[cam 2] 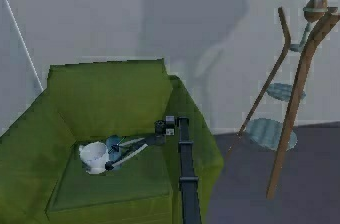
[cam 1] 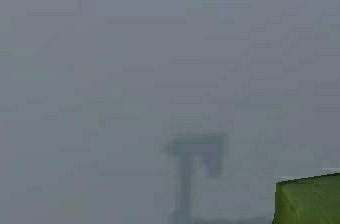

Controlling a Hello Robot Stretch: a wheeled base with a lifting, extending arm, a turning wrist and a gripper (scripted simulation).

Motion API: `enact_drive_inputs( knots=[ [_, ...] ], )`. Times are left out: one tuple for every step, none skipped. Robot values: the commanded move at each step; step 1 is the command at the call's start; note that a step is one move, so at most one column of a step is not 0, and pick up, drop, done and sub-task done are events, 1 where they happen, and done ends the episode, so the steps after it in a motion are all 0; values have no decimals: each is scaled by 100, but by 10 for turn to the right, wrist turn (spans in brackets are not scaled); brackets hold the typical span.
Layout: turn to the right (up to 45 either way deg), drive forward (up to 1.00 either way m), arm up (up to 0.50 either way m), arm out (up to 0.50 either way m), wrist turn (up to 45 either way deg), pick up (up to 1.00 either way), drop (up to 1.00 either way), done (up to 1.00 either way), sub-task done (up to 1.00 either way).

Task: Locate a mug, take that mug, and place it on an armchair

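The white mug (cam 2: 93, 154) lies on the seat of the green armchair (cam 2: 38, 120), left of the cushion's middle. The gripper (cam 2: 113, 157) is at the mug's right side, and I cannot tell whether its fingers grip the mug or anything else. A leaning wooden shelf (cam 2: 283, 95) stands right of the chair.

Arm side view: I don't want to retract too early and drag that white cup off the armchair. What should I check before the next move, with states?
1. Arm reaches over the armchair seat: ok.
2. White cup-shaped thing lies within the seat area: ok.
3. It rests fully on the cushion: cannot tell.
4. Gripper holds anything: cannot tell.
5. Ladder shelf stands apart from the arm: ok.
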Motion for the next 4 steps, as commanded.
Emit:
enact_drive_inputs(
  knots=[
    [0, 0, 0, 0, 0, 0, 100, 0, 0],
    [0, 0, 10, 0, 0, 0, 0, 0, 0],
    [0, 0, 0, -8, 0, 0, 0, 0, 0],
    [0, 0, 0, 0, 0, 0, 0, 100, 0]
  ],
)
